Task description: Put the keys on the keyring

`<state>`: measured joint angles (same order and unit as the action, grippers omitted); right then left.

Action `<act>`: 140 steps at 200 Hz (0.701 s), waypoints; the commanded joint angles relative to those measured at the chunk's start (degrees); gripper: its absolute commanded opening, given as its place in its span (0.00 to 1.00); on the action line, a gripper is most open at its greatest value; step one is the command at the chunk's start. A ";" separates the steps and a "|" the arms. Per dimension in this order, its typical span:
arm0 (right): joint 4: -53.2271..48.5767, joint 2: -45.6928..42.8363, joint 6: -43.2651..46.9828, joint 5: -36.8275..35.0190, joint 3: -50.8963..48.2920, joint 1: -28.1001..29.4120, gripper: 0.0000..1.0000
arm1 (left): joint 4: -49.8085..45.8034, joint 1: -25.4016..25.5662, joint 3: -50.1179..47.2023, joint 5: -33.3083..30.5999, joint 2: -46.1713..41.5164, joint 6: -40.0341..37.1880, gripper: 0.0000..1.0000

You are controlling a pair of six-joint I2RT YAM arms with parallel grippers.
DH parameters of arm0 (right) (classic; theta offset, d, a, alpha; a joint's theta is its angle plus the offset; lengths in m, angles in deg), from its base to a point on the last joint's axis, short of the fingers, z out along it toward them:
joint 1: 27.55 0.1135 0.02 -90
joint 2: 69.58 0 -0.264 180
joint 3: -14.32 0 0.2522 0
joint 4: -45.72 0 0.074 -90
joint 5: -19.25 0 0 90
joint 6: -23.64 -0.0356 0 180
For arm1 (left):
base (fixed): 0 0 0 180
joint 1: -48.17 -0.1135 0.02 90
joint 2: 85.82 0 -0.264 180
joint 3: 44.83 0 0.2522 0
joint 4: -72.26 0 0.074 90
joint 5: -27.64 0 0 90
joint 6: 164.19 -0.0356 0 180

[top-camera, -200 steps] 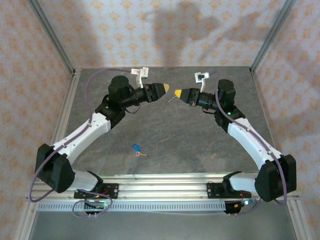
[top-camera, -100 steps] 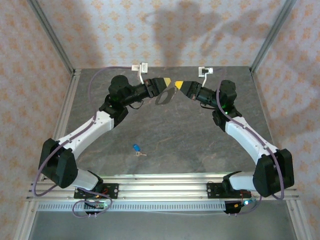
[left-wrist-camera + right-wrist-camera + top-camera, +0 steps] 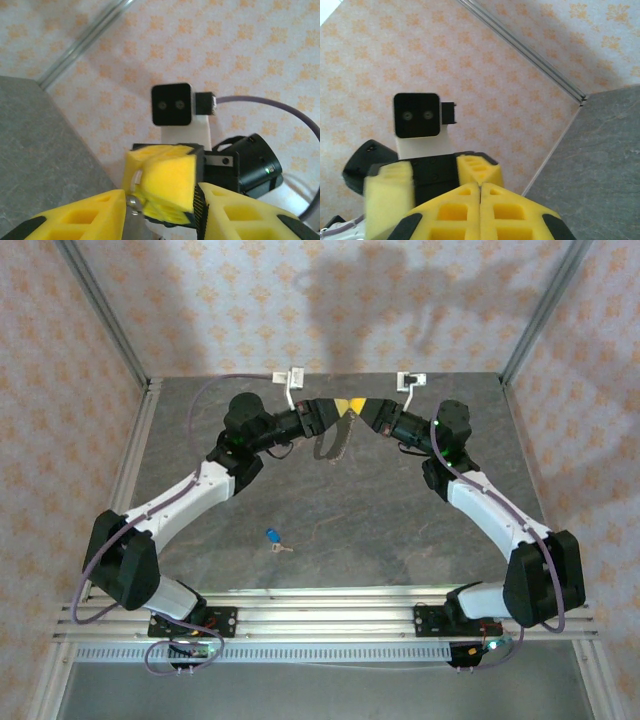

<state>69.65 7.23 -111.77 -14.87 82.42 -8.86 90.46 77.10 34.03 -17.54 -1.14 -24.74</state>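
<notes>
Keys (image 3: pixel 273 536) for this job amount to a small bunch, a blue-headed piece and a metal key, and we see it lying on the desk (image 3: pixel 400 530) near the arm bases, well apart from both grippers. No tray or box is in sight; it rests bare on the grey surface.

Up at the rear, the two arms meet tip to tip in the air. The keyring (image 3: pixel 333 435) appears as a thin loop hanging just below that meeting point. The right gripper (image 3: pixel 480 192) has its yellow fingers pressed fully together, and we judge it to be pinching the band, though the band itself is hidden between the pads. The left gripper (image 3: pixel 343 404) has its fingers spread apart around the other's tip, gripping nothing that we can make out.

We read this as readying the loop, with the keys not yet picked up. Next, one arm must come down for the keys while the other steadies the loop. Both are slight things, so alignment will be delicate.
</notes>
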 commanded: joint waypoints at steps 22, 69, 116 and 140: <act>-1.32 -0.02 3.48 -0.08 1.99 0.51 0.00 | 1.46 2.07 -0.80 0.94 -1.67 -2.88 0.40; -2.58 -0.80 4.30 0.75 2.00 0.46 0.00 | 1.60 1.90 -1.73 -1.57 -1.91 -3.49 0.38; -5.08 -2.95 6.12 1.38 1.90 0.49 0.00 | -2.14 1.20 -3.77 -7.22 -5.95 -7.15 0.38; -5.35 -3.49 6.21 1.67 1.73 0.49 0.00 | -2.17 0.44 -4.59 -8.32 -6.87 -7.42 0.39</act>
<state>62.70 6.58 -107.11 -14.76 82.45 -8.75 88.15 78.50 30.25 -23.05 -5.29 -29.79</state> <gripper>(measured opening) 0.046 0.385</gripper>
